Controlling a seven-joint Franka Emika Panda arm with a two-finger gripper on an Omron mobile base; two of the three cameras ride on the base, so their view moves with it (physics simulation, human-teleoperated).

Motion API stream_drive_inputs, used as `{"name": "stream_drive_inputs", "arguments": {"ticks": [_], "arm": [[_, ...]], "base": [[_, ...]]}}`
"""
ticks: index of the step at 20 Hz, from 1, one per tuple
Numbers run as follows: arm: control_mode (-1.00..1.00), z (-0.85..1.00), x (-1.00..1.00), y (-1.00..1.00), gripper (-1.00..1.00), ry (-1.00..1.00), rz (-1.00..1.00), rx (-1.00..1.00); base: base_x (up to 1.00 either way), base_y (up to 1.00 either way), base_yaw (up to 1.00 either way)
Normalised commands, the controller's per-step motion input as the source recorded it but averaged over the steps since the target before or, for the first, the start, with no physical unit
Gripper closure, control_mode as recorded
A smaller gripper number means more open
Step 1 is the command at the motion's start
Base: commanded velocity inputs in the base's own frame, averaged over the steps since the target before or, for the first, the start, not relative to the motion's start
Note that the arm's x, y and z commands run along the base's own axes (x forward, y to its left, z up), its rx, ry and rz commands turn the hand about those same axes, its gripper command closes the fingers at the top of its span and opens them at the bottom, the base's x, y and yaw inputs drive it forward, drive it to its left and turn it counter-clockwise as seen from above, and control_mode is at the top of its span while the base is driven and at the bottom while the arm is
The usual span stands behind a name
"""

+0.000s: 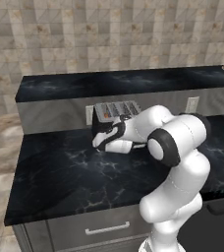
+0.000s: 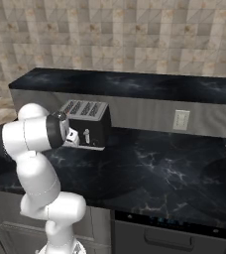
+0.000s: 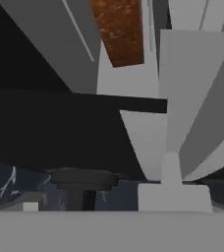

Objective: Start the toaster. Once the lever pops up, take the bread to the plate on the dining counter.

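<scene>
Black toaster (image 2: 87, 125) on counter, open pincer (image 2: 71, 137) at its front

The toaster (image 2: 91, 126) has a glossy black shell, a silvery metal top; the counter (image 2: 159, 171) gleams like polished black marble.

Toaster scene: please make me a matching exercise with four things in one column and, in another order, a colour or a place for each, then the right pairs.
Things:
1. toaster
2. bread
3. dining counter
4. wall socket

Descriptions:
A. orange-brown, seen close in the hand view
B. pale plate on the grey panel, to the right of the toaster
C. black box with a silver slotted top
D. long black marbled top, raised behind the lower counter

Pairs: 1-C, 2-A, 3-D, 4-B
</scene>
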Motion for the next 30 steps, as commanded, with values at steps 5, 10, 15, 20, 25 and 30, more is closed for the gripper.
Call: {"name": "stream_drive_inputs", "arguments": {"ticks": [5, 10, 15, 20, 25, 30], "arm": [[-1.0, 0.44, -0.06, -0.03, -1.0, -0.01, -0.05, 0.01], [-1.0, 0.92, -0.02, 0.0, -1.0, 0.0, -0.09, 0.0], [-1.0, 0.95, 0.0, 0.0, -1.0, 0.0, -0.08, 0.0], [-1.0, 0.89, 0.06, 0.0, -1.0, 0.03, -0.06, 0.0], [-1.0, 0.6, 0.24, 0.0, -1.0, 0.09, -0.02, 0.0], [-1.0, 0.14, 0.4, 0.0, -1.0, 0.09, 0.0, -0.03]], "base": [[0.0, 0.0, 0.0], [0.0, 0.0, 0.0], [0.0, 0.0, 0.0], [0.0, 0.0, 0.0], [0.0, 0.0, 0.0], [0.0, 0.0, 0.0]]}}
